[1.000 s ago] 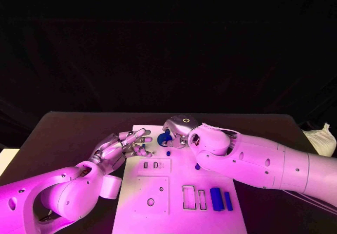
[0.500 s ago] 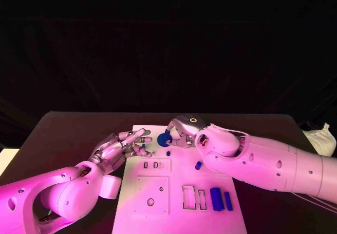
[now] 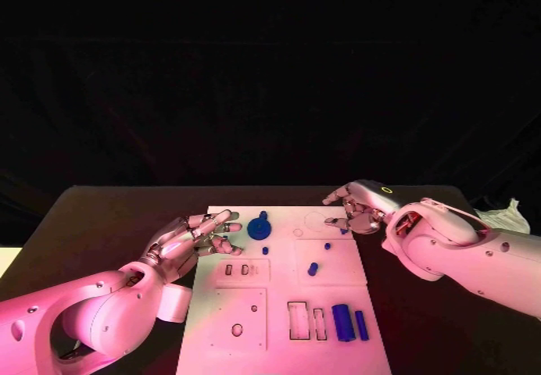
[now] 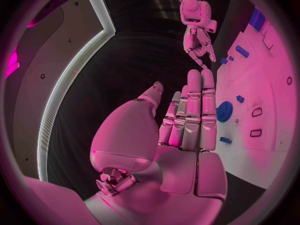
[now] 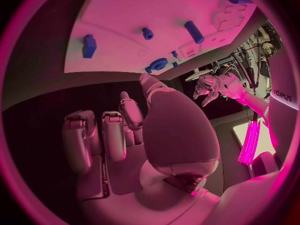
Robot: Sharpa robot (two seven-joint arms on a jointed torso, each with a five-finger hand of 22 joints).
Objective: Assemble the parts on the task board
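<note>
The white task board (image 3: 282, 297) lies in the middle of the table. A round blue part (image 3: 259, 227) stands near its far left corner, also in the left wrist view (image 4: 225, 111) and the right wrist view (image 5: 157, 65). Small blue parts (image 3: 313, 269) lie scattered mid-board, and two blue bars (image 3: 349, 323) lie at the near right. My left hand (image 3: 191, 238) hovers at the board's left edge beside the round part, fingers straight and apart (image 4: 190, 117), holding nothing. My right hand (image 3: 355, 208) is at the board's far right corner, fingers mostly curled and empty (image 5: 119, 135).
Rectangular slots (image 3: 306, 320) and small holes (image 3: 238, 330) mark the near half of the board. One small blue part (image 3: 342, 231) lies just by my right hand's fingertips. Black table (image 3: 102, 226) surrounds the board on both sides.
My right hand has let go of the round blue part and drawn away rightward to the board's far right corner. The part stays on the board. My left hand has hardly moved.
</note>
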